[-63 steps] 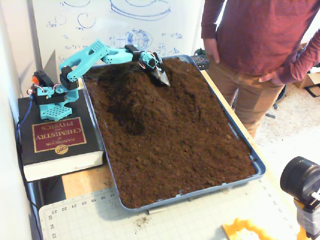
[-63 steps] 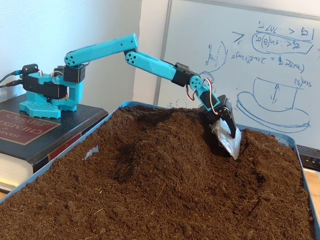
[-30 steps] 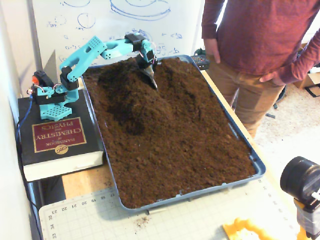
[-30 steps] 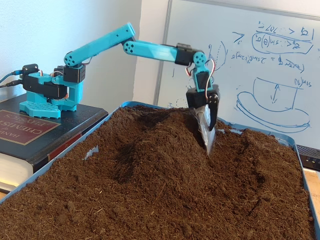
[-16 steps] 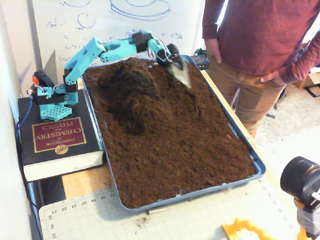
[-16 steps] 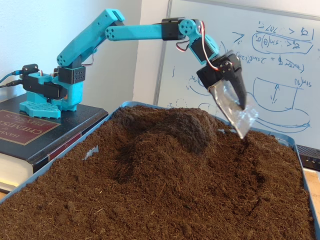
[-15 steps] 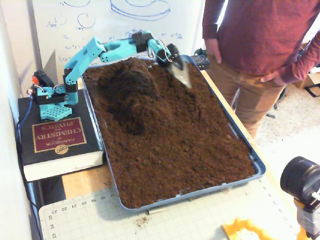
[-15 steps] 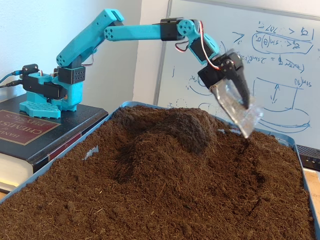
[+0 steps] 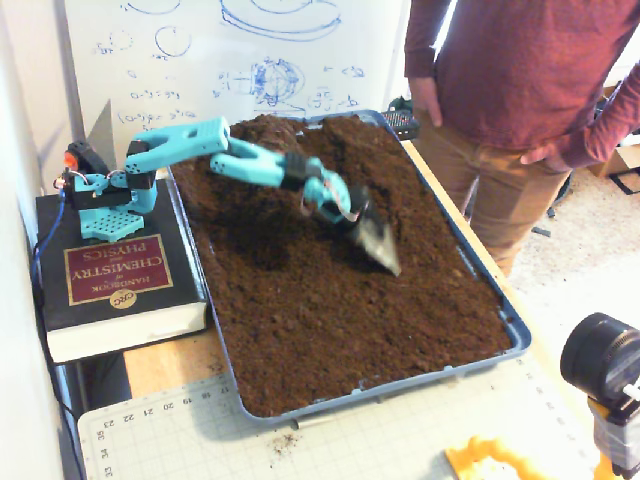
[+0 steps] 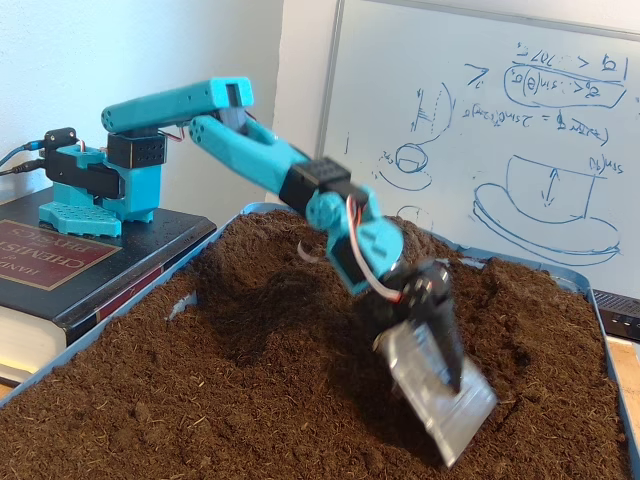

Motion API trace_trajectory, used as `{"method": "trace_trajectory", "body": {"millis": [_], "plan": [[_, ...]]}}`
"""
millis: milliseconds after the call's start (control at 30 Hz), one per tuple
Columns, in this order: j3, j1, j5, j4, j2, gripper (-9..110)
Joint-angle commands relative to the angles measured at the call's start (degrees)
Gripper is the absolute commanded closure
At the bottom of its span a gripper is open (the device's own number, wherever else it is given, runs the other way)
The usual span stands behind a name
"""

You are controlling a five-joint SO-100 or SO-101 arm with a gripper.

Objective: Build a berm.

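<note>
We read "HANDBOOK of CHEMISTRY and PHYSICS" on the book (image 9: 118,283) at left. The blue tray (image 9: 520,338) is full of dark soil, the berm (image 9: 270,135) heaped at its upper end. The gripper (image 9: 378,243) carries a metal blade over mid-tray soil; we cannot tell its jaw state.

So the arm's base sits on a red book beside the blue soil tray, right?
Not quite: the book is black, with a dark red title panel, as a fixed view shows. The arm's base does sit on it, beside the blue tray of soil.
</note>
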Motion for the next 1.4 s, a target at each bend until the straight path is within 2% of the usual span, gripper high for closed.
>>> {"method": "trace_trajectory", "body": {"millis": [0, 267, 767, 1167, 1367], "plan": [[0.18, -0.26, -0.62, -1.76, 0.35, 101], [10.81, -2.64, -0.18, -1.76, 2.37, 101], [40.34, -4.75, -0.97, -1.76, 21.53, 101], [54.67, -4.75, -1.05, -1.76, 33.13, 101], [55.55, -4.75, 0.0, -2.02, 38.58, 101]]}}
